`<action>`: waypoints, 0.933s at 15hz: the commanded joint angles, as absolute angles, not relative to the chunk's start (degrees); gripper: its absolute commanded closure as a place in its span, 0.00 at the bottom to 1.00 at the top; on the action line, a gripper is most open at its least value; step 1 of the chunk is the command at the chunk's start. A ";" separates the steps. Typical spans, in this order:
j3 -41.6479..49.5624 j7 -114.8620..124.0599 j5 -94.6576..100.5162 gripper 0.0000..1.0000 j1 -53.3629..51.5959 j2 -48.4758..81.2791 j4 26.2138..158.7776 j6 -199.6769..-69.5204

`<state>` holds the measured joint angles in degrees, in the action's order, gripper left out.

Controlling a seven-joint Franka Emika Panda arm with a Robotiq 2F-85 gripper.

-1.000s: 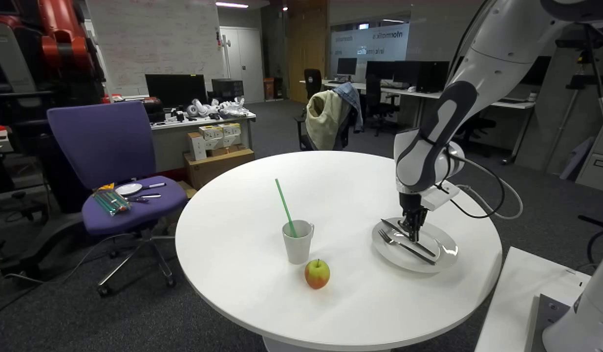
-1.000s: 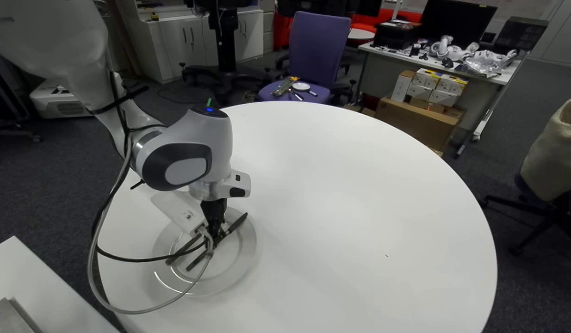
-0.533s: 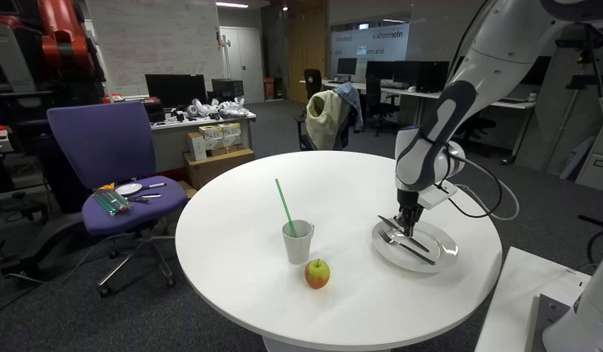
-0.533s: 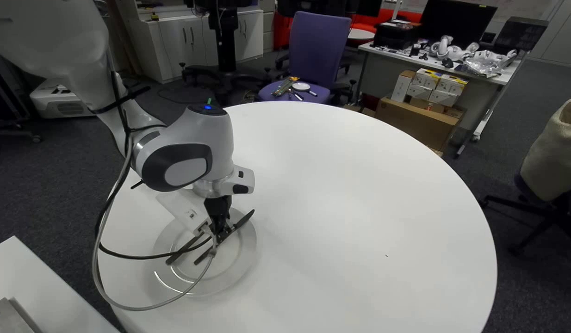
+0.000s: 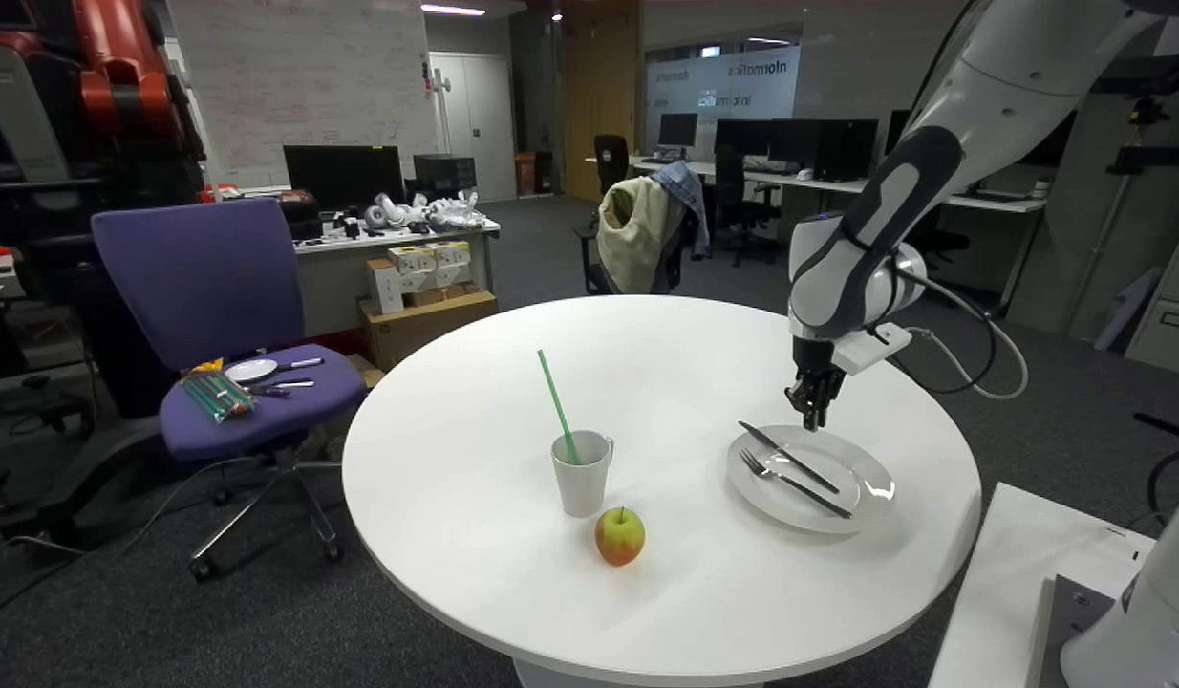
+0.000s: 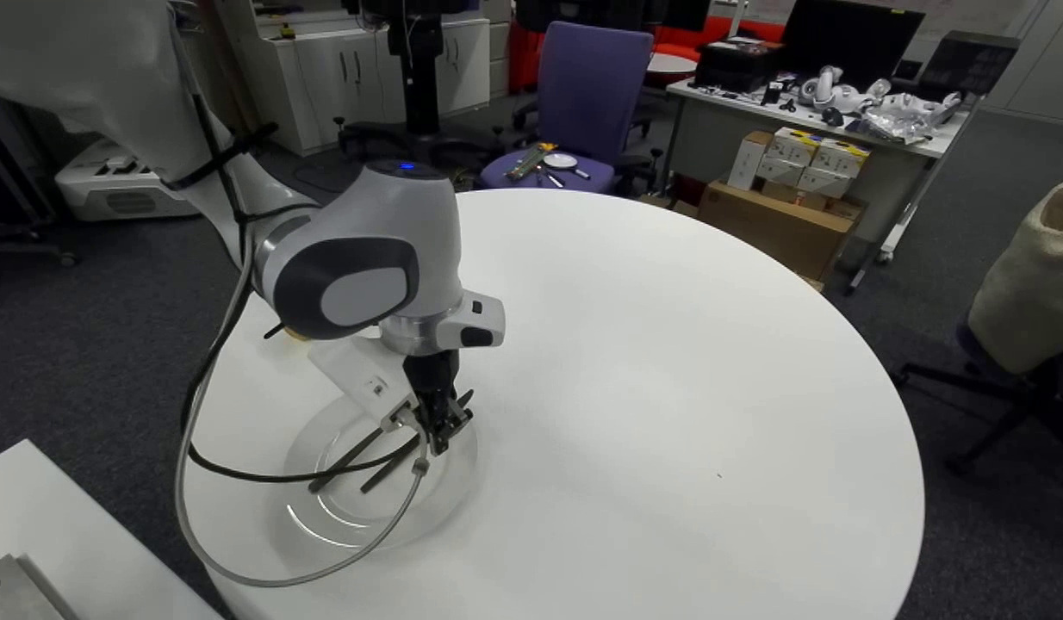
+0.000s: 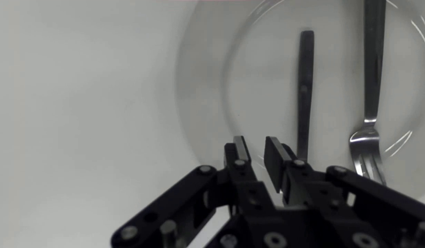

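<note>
Metal fork [image 7: 372,89] beside knife [image 7: 304,96]

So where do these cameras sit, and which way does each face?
An exterior view: beside the table, facing across it past the apple and cup; arm, hand and base show at picture right.
An exterior view: also beside the table, angled down over the plate; arm and hand show at picture left.
Wrist view: mounted by the hand, facing down at knife, fork and plate; only the hand shows.
Both exterior views share the purple chair.
</note>
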<state>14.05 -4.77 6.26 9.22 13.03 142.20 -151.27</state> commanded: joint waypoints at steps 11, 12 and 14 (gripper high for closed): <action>12.06 -8.66 5.15 0.00 10.61 8.47 143.63 -143.48; 11.62 -8.62 4.64 0.00 10.52 9.20 143.38 -143.56; 10.79 -8.25 3.69 0.00 10.38 10.75 142.74 -144.17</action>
<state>12.31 -6.53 5.85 9.72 10.11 143.10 -144.97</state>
